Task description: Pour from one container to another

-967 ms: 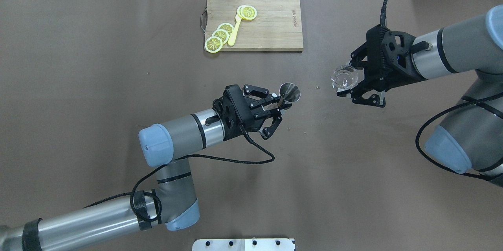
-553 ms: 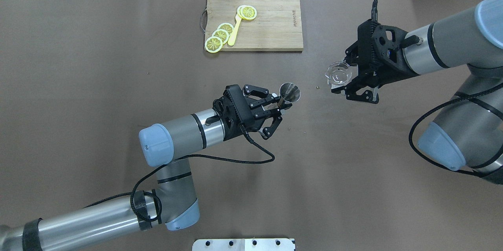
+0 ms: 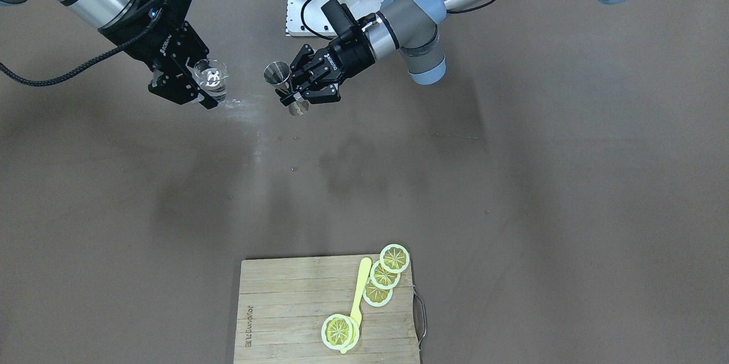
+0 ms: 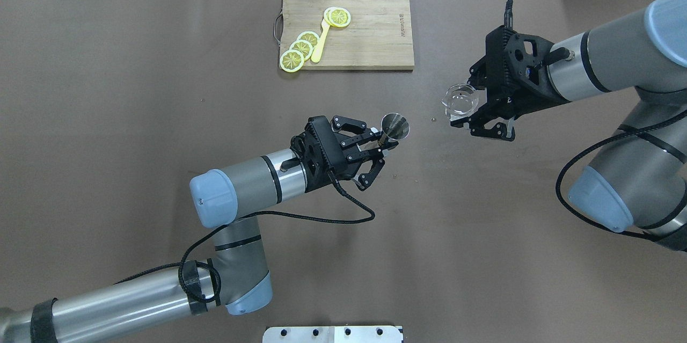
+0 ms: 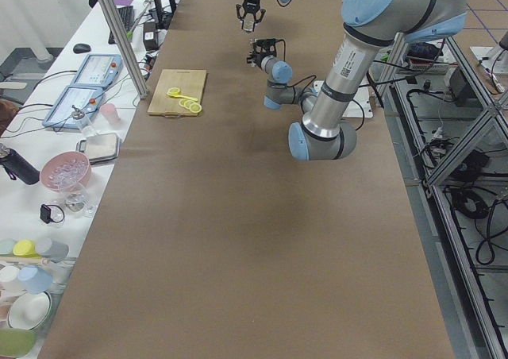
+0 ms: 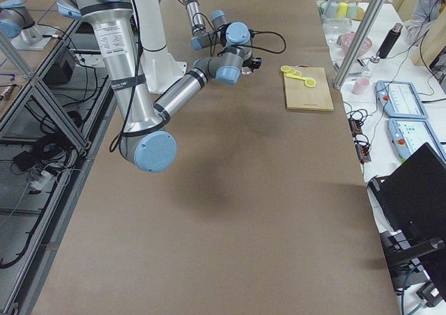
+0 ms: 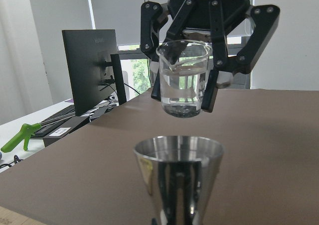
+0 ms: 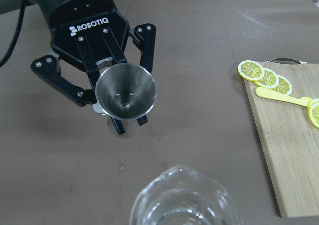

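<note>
My left gripper point(image 4: 381, 143) is shut on the waist of a steel double-ended jigger point(image 4: 395, 126), held upright above mid-table with its mouth open upward point(image 8: 125, 90). My right gripper point(image 4: 468, 106) is shut on a small glass beaker point(image 4: 459, 100) of clear liquid, held upright to the right of the jigger, a short gap apart. The left wrist view shows the beaker point(image 7: 183, 78) roughly half full, higher than the jigger's rim point(image 7: 178, 148) and beyond it. In the front-facing view the beaker point(image 3: 212, 78) and jigger point(image 3: 277, 74) are level side by side.
A wooden cutting board point(image 4: 370, 37) lies at the table's far middle, carrying lemon slices point(image 4: 300, 48) and a yellow utensil point(image 4: 321, 42). Brown table cover point(image 4: 161, 117) spreads all around both arms. A white mount plate point(image 4: 333, 335) sits at the near edge.
My right gripper has carried the beaker leftward toward the jigger and a little farther from me. The left arm and jigger have stayed still.
</note>
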Tool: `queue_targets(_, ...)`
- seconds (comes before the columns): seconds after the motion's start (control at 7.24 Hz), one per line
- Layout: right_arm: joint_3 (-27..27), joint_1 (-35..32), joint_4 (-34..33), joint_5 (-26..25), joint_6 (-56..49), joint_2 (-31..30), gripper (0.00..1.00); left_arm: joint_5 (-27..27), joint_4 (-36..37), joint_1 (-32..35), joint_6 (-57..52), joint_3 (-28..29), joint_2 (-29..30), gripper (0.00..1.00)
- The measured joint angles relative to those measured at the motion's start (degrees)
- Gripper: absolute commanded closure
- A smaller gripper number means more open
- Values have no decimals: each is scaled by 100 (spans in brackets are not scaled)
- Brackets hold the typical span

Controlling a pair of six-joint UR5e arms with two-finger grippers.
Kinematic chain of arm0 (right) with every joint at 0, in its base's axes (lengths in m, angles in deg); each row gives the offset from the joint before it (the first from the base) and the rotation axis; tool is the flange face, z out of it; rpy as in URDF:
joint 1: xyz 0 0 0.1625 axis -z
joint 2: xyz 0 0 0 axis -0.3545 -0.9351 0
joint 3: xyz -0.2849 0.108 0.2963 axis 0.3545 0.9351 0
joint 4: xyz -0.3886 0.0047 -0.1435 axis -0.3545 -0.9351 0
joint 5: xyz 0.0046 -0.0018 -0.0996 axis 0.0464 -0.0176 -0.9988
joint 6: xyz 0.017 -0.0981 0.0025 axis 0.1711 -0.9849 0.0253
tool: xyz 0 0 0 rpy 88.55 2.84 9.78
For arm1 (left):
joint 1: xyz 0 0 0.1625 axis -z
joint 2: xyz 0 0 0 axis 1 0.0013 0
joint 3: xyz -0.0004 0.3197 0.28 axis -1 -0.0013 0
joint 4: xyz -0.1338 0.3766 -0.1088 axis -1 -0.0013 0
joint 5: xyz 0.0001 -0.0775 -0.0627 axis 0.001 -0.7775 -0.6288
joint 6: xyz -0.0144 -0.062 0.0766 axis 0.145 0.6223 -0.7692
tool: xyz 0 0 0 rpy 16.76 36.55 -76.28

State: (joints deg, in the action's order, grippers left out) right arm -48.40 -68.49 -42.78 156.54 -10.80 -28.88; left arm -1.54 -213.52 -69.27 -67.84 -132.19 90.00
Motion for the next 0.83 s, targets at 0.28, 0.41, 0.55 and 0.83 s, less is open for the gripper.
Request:
queue_targets(0.28,6,9,-229,-22,0,171,100,9,0,0,-13,4,1,100)
queue_targets(0.41,1,16,-338,-42,0,238,100,10,0,0,-16,2,1,100)
queue_targets(0.55,-19,22,-464,-57,-2,293,100,10,0,0,-15,0,1,100)
queue_targets(0.83,-88,53,-755,-239,-6,414,100,16,0,0,-13,-1,1,100)
